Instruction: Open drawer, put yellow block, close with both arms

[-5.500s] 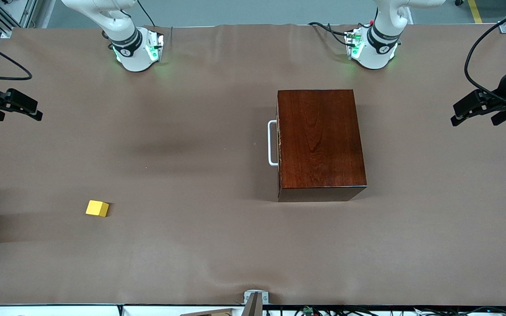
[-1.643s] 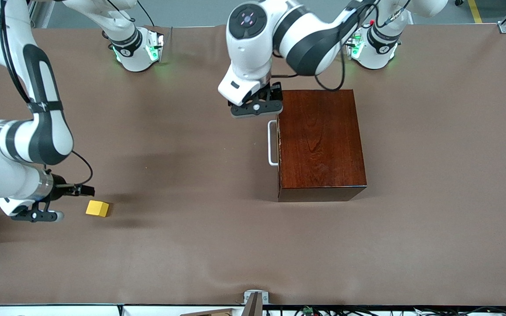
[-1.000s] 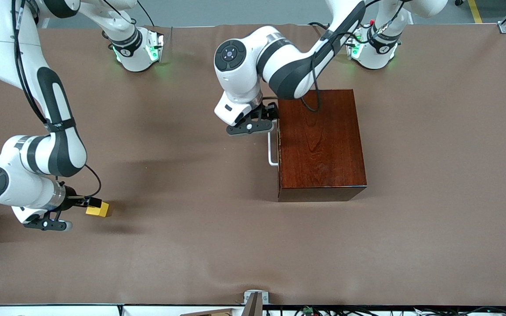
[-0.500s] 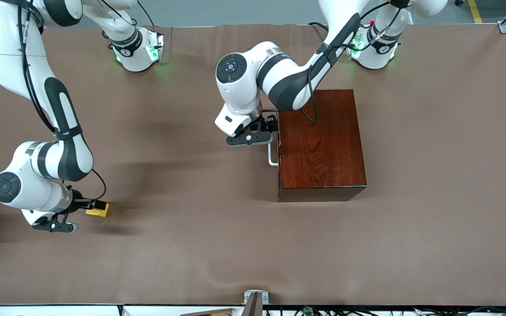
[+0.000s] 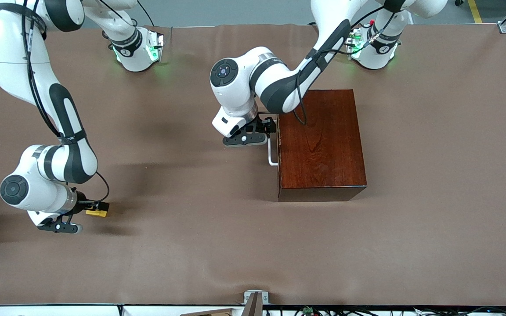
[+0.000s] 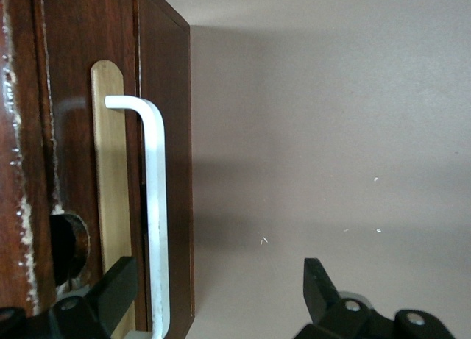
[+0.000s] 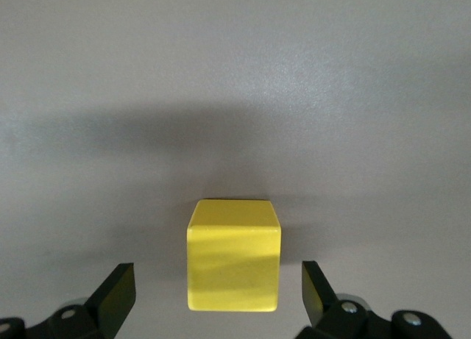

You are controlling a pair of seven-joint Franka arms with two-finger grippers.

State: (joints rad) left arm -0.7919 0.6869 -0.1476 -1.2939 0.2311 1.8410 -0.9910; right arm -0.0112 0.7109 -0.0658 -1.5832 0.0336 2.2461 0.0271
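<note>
The yellow block [image 7: 234, 254] now sits between your right gripper's [image 7: 217, 295] wide fingers, while the left gripper [image 6: 213, 298], open too, has reached the drawer [image 6: 110, 207] handle [image 6: 153, 207].

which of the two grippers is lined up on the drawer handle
The left gripper, its open fingers straddling the white handle of the shut drawer. The right gripper is open around the yellow block.

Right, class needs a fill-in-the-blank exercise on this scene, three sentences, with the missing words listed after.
1. The drawer in the wooden box is ____.
2. The right gripper is open, with the ____ block lying on the table between its fingers.
3. The left gripper is open, its fingers on either side of the drawer's white ____.

Missing words: shut; yellow; handle
</note>
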